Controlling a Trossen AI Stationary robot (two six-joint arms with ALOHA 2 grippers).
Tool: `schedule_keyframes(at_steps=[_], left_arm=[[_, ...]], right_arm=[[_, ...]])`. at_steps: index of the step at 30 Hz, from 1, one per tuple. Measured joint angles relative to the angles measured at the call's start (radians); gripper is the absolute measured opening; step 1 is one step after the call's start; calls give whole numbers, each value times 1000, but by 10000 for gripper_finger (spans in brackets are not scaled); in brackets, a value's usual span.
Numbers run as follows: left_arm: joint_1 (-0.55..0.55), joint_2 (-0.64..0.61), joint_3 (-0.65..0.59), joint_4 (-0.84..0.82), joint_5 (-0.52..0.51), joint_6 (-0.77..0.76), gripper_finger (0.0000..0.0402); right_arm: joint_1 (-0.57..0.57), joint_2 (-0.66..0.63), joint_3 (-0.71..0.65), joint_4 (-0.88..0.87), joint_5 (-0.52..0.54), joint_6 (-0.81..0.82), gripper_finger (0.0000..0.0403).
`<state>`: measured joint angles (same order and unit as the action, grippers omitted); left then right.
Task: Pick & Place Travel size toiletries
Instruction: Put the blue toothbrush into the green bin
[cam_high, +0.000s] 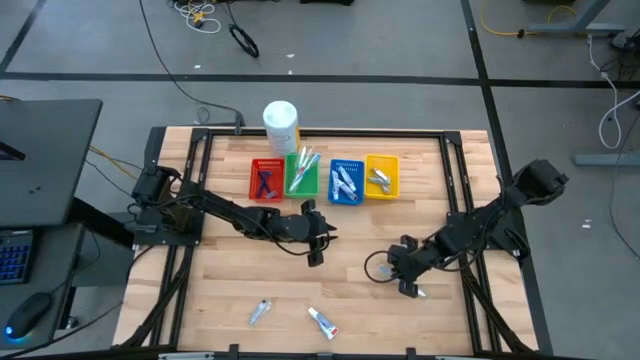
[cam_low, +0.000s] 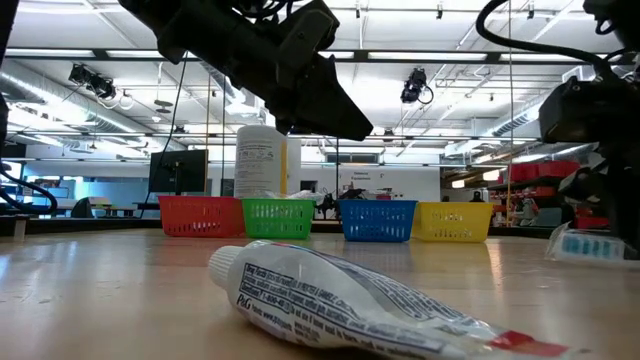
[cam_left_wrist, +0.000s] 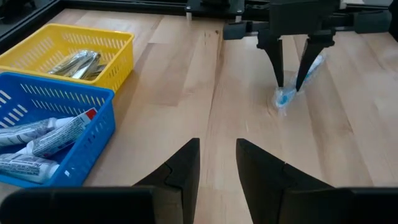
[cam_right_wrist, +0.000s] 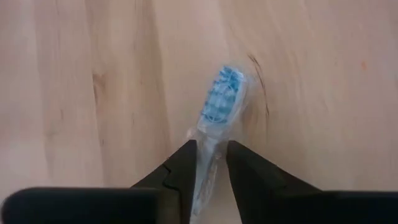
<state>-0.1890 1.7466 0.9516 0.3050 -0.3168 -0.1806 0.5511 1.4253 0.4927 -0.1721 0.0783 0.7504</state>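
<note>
A toothbrush (cam_right_wrist: 219, 102) with blue bristles, in a clear wrapper, lies flat on the table at the right. My right gripper (cam_right_wrist: 211, 158) points down over it with one finger on each side of its handle, a narrow gap between them. The left wrist view shows the same gripper (cam_left_wrist: 290, 84) astride the toothbrush (cam_left_wrist: 286, 96). My left gripper (cam_high: 325, 238) hovers open at mid-table, below the bins, with nothing in it. A white tube (cam_high: 322, 322) and a small silvery tube (cam_high: 260, 312) lie near the front edge. My right gripper comes from above with its fingers (cam_right_wrist: 183, 165) on either side of the toothbrush's handle (cam_right_wrist: 208, 146), just behind the head and across it. I cannot tell whether they touch the wrapper. The toothbrush lies flat on the table.
Red (cam_high: 266, 180), green (cam_high: 302, 176), blue (cam_high: 345, 181) and yellow (cam_high: 381, 176) bins stand in a row at the back, each with items inside. A large white canister (cam_high: 281, 125) stands behind them. A black cable loops (cam_high: 375, 265) through the air from my right arm at the gripper.
</note>
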Motion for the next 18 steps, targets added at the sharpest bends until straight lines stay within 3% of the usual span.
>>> schedule_keyframes(at_steps=[8, 13, 18], left_arm=[[0, 0, 0, 0, 0, -3, 111], [0, 0, 0, 1, 0, -3, 111], [0, 0, 0, 3, -1, -3, 111]], right_arm=[[-24, 4, -4, 89, -3, -110, 13], [-48, -1, 8, 211, -1, -217, 4], [-102, -41, 50, 308, 63, -453, 2]])
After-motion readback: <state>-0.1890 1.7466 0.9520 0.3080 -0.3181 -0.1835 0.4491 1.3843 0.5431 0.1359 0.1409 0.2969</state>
